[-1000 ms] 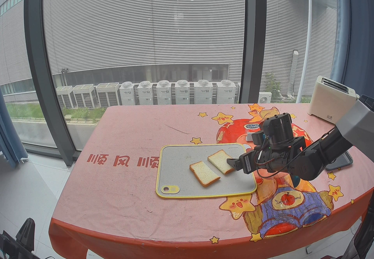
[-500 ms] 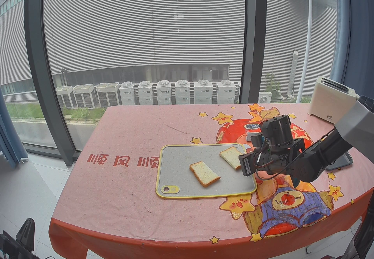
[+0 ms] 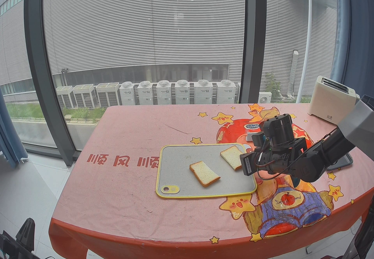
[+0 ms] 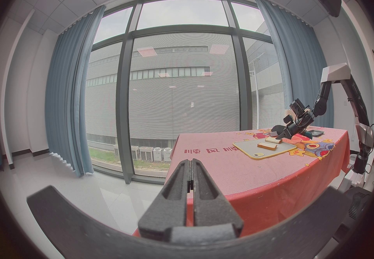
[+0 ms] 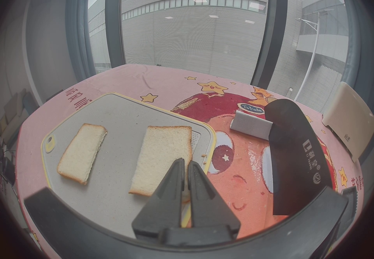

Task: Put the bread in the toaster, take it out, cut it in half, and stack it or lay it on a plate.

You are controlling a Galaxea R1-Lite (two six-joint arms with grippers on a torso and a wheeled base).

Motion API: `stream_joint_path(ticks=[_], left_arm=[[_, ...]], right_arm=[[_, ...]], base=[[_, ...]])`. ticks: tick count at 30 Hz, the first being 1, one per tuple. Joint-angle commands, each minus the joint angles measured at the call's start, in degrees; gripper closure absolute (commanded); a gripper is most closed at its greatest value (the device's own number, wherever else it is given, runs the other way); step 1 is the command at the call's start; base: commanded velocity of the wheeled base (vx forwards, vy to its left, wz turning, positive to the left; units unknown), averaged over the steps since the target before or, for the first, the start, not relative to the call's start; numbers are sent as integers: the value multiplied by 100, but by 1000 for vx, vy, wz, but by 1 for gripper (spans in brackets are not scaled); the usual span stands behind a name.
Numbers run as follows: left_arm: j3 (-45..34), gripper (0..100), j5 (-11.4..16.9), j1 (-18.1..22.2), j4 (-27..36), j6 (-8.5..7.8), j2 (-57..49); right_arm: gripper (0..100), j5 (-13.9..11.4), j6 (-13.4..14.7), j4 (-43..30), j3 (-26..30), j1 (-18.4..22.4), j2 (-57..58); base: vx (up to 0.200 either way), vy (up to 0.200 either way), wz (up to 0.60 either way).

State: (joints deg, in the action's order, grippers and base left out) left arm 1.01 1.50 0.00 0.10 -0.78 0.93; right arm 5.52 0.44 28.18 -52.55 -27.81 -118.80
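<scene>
Hanging low over the right rim of the cutting board (image 3: 177, 162), the right end effector (image 5: 186, 165) was clenched, its fingers (image 5: 171, 189) pressed together with only a thin slit between them. Their tips lay over the near corner of the right bread half (image 3: 232, 157); whether they pressed on it or hung just above it could not be told. That half lay flat at the board's right end, its long side close along the yellow rim, with little board left beyond it. The left bread half (image 3: 204, 173) lay flat near the middle of the board, apart from the other, with grey board showing on every side of it, widest toward the left end. The board sat well in from the near edge of the counter (image 3: 124, 135), and a wide stretch of pink cloth ran from the board to the counter's left edge. Right of the board a black knife (image 5: 298, 158) lay on the counter, with a small grey block (image 5: 251, 125) just beside its blade. The toaster (image 3: 331, 100) stood at the far right corner, close to the counter's edge and well apart from the board. The left end effector (image 4: 191, 178) was clenched too, fingers flat against each other, out past the counter's left edge over the floor.
</scene>
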Motion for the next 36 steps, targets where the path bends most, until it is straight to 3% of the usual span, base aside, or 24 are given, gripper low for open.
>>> stream_joint_path(ticks=[1,9,16,20,24,36], left_arm=[[-92,100,-1,0,-1,-1,-49],[-101,100,-1,0,-1,-1,-40],[-92,100,-1,0,-1,-1,-49],[-92,100,-1,0,-1,-1,-49],[-92,100,-1,0,-1,-1,-49],[-92,100,-1,0,-1,-1,-40]], right_arm=[[100,1,9,12,70,-23,190],[100,19,62,47,404,-67,568],[100,221,79,117,632,-137,814],[100,265,237,117,931,-419,1219],[100,467,246,56,1072,-629,1482],[100,511,308,20,1740,-1069,2695]], base=[[0,0,0],[0,0,0],[0,0,0],[0,0,0],[0,0,0],[0,0,0]])
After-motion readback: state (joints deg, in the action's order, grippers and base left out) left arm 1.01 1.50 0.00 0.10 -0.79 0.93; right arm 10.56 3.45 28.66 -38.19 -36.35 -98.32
